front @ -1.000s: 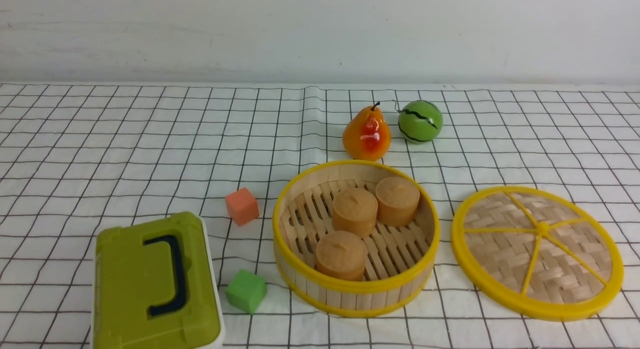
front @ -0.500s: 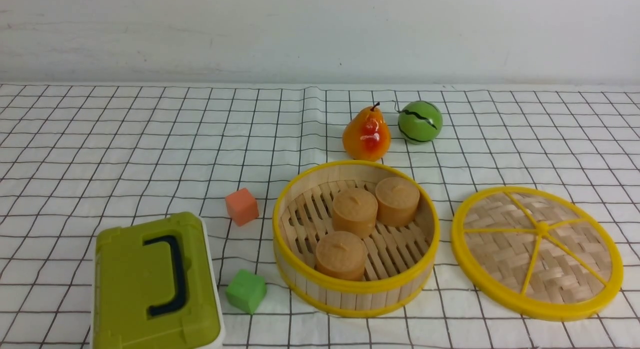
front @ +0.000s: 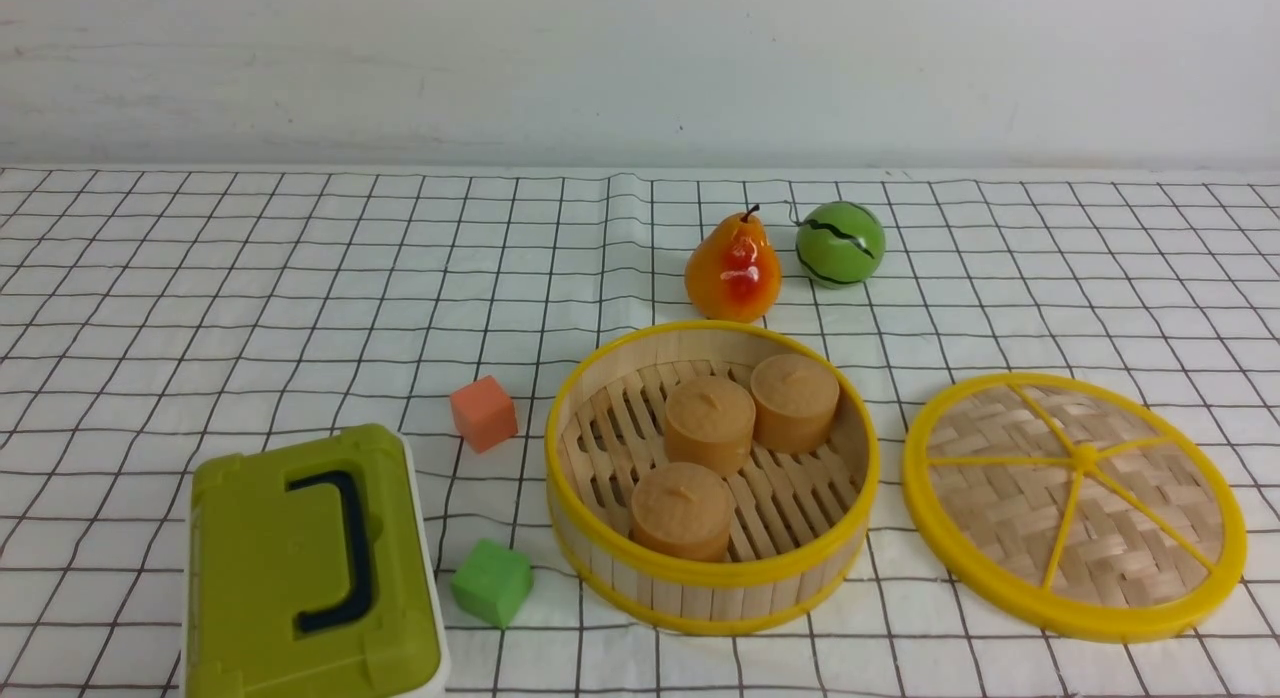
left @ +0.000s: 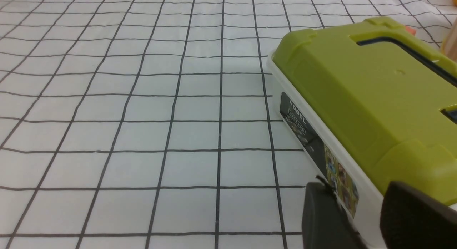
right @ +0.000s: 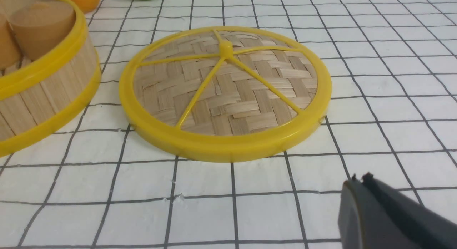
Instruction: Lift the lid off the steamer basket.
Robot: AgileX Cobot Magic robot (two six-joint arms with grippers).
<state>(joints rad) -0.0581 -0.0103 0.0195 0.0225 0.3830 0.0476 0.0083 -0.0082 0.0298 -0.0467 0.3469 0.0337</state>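
The steamer basket (front: pixel 712 578) stands uncovered at centre front, with three tan cylinders inside. To its right the lid (front: pixel 1075 505) lies flat on the checked cloth, apart from the basket. The right wrist view shows the lid (right: pixel 225 92) beside the basket (right: pixel 46 88). My right gripper (right: pixel 360 177) is shut and empty, over the cloth a short way off the lid's rim. My left gripper (left: pixel 357 192) is open beside the olive-green box (left: pixel 364 92), holding nothing. Neither gripper shows in the front view.
The olive-green box (front: pixel 310 568) with a dark handle sits at front left. An orange cube (front: pixel 484 412) and a green cube (front: pixel 491 581) lie between it and the basket. A pear (front: pixel 733 268) and a green striped ball (front: pixel 840 243) stand behind the basket.
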